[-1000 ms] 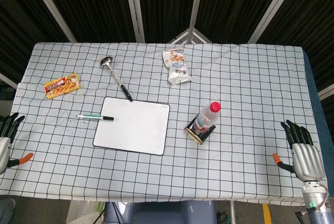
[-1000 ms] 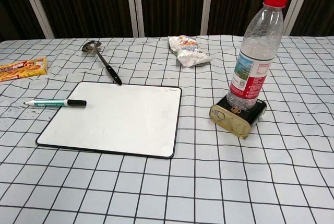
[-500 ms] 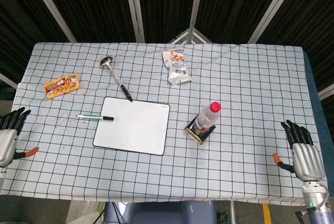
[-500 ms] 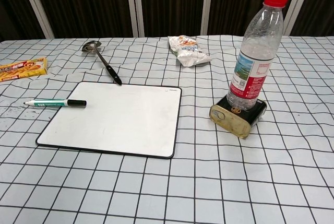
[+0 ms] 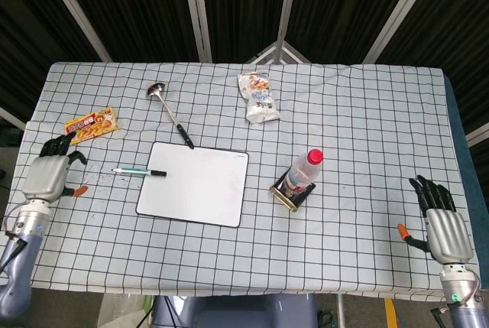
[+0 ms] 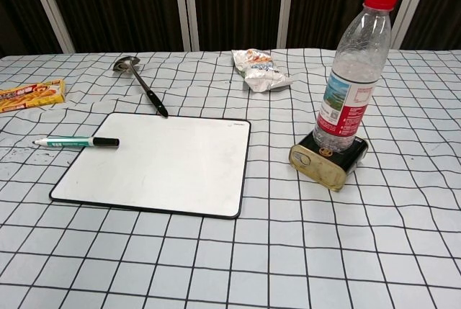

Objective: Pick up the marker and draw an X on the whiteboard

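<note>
A blank whiteboard (image 5: 195, 182) (image 6: 157, 162) with a black rim lies flat on the checked tablecloth. A marker (image 5: 138, 171) (image 6: 75, 142) with a green barrel and black cap lies across the board's left edge, cap end on the board. My left hand (image 5: 50, 173) hovers over the table left of the marker, fingers spread, holding nothing. Open and still, my right hand (image 5: 442, 222) sits at the table's near right edge. Neither hand shows in the chest view.
A ladle (image 5: 170, 112) (image 6: 141, 83) lies just beyond the board. An orange snack packet (image 5: 91, 125) (image 6: 29, 95) sits at the far left, a white snack bag (image 5: 257, 97) (image 6: 259, 70) at the back. A water bottle (image 5: 303, 172) (image 6: 351, 78) stands on a flat tin (image 5: 289, 194) (image 6: 329, 156) right of the board.
My left hand has moved in from the table's left edge and down toward the marker. The right hand and all objects have stayed put.
</note>
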Controlling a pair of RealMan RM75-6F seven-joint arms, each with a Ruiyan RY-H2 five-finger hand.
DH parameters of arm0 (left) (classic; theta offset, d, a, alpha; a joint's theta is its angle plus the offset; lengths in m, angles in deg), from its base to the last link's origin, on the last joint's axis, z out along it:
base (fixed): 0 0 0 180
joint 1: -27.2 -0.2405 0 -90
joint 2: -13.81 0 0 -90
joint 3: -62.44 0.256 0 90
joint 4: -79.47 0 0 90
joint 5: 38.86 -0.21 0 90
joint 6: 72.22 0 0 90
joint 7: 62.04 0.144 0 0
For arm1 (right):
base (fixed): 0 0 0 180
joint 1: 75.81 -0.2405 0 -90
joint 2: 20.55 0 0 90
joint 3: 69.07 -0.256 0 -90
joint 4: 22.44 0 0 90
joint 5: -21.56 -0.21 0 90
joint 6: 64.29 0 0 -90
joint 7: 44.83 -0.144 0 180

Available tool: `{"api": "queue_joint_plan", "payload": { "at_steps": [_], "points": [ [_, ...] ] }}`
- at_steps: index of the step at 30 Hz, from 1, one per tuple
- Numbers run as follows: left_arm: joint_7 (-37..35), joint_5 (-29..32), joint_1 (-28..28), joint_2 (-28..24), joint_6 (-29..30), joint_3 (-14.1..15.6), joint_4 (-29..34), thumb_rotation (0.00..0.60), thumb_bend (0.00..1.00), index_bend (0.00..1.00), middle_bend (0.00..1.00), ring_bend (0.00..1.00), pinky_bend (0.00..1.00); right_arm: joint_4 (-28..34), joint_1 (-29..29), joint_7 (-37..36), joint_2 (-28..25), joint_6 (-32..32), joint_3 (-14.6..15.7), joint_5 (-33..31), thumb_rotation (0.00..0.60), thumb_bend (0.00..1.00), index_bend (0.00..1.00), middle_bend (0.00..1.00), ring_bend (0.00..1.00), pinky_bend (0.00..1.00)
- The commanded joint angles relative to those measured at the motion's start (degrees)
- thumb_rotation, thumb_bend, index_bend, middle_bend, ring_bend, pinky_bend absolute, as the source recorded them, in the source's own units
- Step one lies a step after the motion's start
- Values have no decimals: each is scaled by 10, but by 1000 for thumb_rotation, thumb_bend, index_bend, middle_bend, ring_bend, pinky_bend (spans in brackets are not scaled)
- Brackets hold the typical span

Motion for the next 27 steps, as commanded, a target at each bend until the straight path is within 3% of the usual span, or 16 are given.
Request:
{"api": "queue_joint_plan", "payload": {
  "at_steps": [1,10,27],
  "points": [
    [31,31,32,42,-24,-12,-34,600,296,437,0,0,0,0,0,-2,0,0,0,0,600,312,0,0,0,0],
    [82,70,80,112,-52,-12,-82,600,352,462,0,0,0,-1,-1,-6,-2,-4,-1,-2,600,312,0,0,0,0],
    [136,122,120,176,-69,-3,-117,600,428,456,0,0,0,1,-2,-10,-4,-6,0,-2,600,313,0,0,0,0]
  ]
}}
